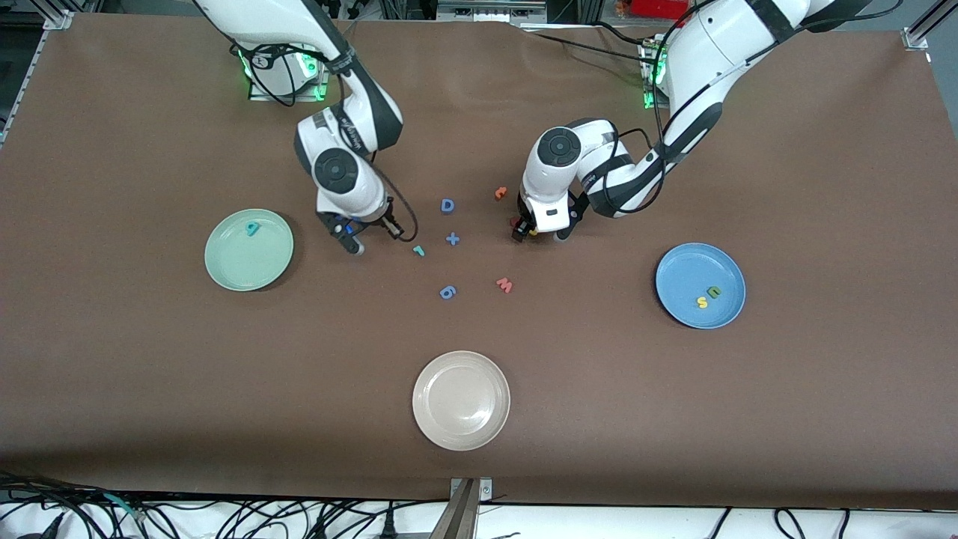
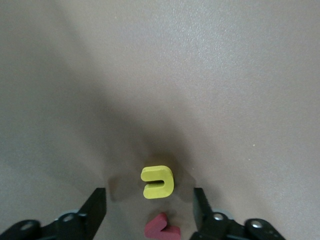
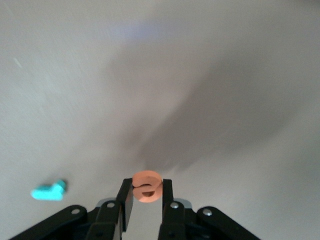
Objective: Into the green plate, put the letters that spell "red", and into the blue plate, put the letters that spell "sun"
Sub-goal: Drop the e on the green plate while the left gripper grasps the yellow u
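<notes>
The beige plate lay nearest the front camera, close to the desk edge, with bare brown desk on both sides of it. Farther in, the blue plate sat toward the left arm's end, with the yellow "s" and the green "n" in it. The green plate sat toward the right arm's end, with the teal "d" in it.

Between the two plates lay the blue "6", the red "w", the teal "r", a blue plus and the blue "D", all well apart from each other.

The right gripper was beside the teal "r", well away from the green plate's rim, with its jaws pinching the orange "e".

The left gripper was low over the desk, its jaws spread on either side of the yellow "u" and not touching it. A dark red letter lay just beside the "u". Another orange letter lay farther off.

Wide bare desk stretched around both plates to the edges.
</notes>
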`<control>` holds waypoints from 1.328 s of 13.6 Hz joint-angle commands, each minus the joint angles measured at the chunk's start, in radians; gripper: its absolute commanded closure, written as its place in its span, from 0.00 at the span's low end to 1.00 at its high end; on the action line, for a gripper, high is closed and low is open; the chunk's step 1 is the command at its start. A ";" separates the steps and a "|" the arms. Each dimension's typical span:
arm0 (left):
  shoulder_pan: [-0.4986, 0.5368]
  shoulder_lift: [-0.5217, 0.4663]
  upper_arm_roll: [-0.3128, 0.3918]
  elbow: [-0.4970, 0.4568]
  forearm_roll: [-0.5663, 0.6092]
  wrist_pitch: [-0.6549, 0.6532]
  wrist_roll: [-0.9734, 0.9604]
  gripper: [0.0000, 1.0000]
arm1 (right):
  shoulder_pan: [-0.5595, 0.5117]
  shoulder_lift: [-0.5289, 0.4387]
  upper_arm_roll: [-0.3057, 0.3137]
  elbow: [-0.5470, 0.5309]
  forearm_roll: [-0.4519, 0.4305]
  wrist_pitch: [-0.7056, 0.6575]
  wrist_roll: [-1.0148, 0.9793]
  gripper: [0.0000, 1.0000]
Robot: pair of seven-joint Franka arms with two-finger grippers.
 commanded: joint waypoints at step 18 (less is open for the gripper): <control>-0.005 0.019 0.030 0.008 0.107 0.016 -0.060 0.93 | -0.043 0.029 -0.408 -0.091 0.008 -0.069 -0.783 1.00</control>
